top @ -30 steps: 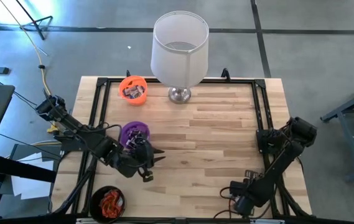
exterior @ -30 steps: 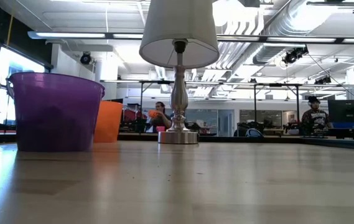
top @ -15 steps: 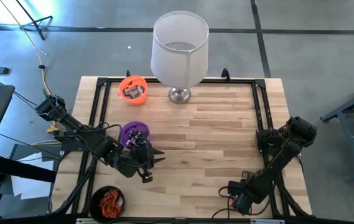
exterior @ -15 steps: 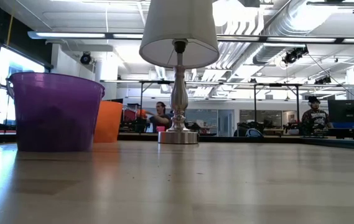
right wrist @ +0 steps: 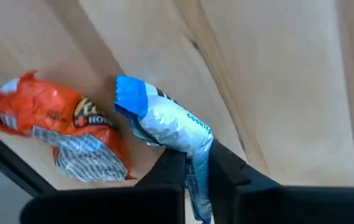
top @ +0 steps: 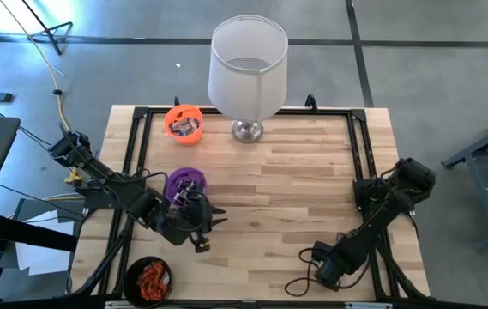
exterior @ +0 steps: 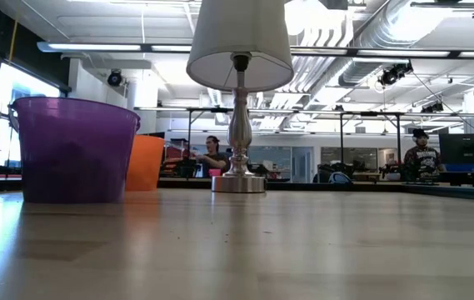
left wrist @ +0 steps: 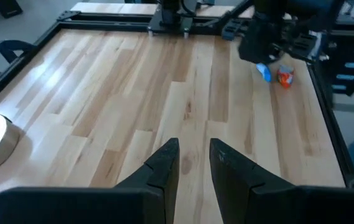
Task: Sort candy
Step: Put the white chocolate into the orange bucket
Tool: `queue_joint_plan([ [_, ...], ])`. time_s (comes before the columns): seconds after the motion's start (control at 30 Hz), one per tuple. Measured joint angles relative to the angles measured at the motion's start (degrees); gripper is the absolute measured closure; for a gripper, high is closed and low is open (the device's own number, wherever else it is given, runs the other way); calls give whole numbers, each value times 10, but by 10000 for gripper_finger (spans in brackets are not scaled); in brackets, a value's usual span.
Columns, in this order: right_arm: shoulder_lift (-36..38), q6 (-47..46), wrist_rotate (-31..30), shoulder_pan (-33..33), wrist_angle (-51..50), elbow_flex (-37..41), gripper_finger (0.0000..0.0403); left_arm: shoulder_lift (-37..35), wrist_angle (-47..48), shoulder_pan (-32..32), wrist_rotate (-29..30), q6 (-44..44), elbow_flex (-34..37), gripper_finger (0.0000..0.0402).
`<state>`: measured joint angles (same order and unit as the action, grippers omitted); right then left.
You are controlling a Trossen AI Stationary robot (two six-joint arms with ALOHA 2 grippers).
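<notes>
R gripper (right wrist: 195, 168) low at the near-right corner of the table (top: 295, 180), seen in high view at (top: 322, 268). Fingers pinched onto the tail end of a silver-blue candy (right wrist: 167, 127); wrapper sits betw. the two finger tips, rest of the piece sticks out ahead of them, lying on the wood. Same piece shows in L wrist view as a small blue bit (left wrist: 263, 73) under the R arm's head.

Orange candy (right wrist: 65, 134) lies just beside the silver-blue one, touching or nearly so, not gripped. In L wrist view it is the red-orange bit (left wrist: 285, 76) next to the blue, near the table's black frame rail.

L gripper (left wrist: 193, 163) w/ fingers a narrow gap apart, nothing betw. them; hangs over the wood at mid-left, next to the purple cup (top: 185, 183).

Other candy already in cups: brown/silver pieces in the orange cup (top: 183, 121) at far left, orange-red pieces in the black cup (top: 151, 279) at near-left corner. Purple cup contents partly hidden by L arm.

Lamp (top: 248, 69) at far edge, centre.
</notes>
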<state>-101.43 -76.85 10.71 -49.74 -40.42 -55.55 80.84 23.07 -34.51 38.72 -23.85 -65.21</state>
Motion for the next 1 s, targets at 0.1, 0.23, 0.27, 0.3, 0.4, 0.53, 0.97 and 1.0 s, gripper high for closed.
queue_joint_plan([
  [0.1,0,-19,-15,12,-14,0,374,0,9,-2,-4,0,0,326],
  [0.23,0,-12,-42,32,-37,0,371,-3,48,1,0,1,0,326],
  [0.27,0,-4,-47,39,-43,0,376,-3,57,4,6,1,0,326],
  [0.3,0,3,-48,47,-48,0,382,-3,66,7,11,1,0,326],
  [0.4,0,24,-53,71,-66,0,395,-3,89,19,20,1,0,326],
  [0.53,0,39,-67,109,-97,0,394,-3,109,36,21,1,0,326],
  [0.97,87,149,-247,194,-124,-48,398,-3,120,65,5,-20,0,326],
  [1.0,99,163,-272,197,-124,-62,398,-3,116,65,5,-20,0,326],
])
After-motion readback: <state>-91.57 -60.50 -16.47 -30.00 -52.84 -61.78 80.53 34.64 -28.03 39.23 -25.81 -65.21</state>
